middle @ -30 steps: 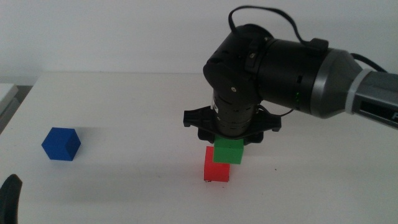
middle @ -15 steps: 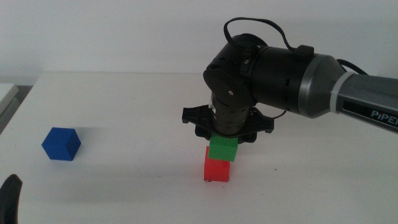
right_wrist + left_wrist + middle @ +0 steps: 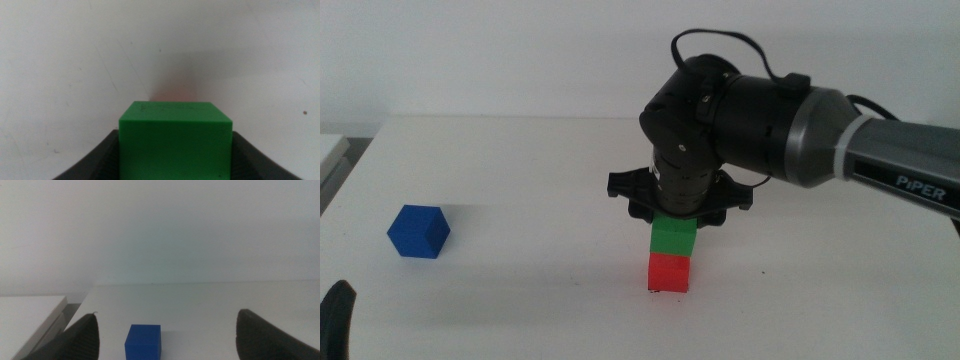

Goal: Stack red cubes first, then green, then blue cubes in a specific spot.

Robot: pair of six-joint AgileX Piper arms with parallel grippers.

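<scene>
The right end effector (image 3: 672,222) grips the green cube (image 3: 673,236) on the red cube (image 3: 669,272). The left end effector (image 3: 165,330) waits, released.

Matte green cube (image 3: 673,236), red cube (image 3: 669,272), blue cube (image 3: 418,231); smooth white tabletop (image 3: 520,180)

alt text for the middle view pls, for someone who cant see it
The right gripper, reaching in from the right side, holds a green cube on top of a red cube near the middle of a white table. A blue cube sits alone far to the left, and the left gripper waits at the bottom left corner.
</scene>
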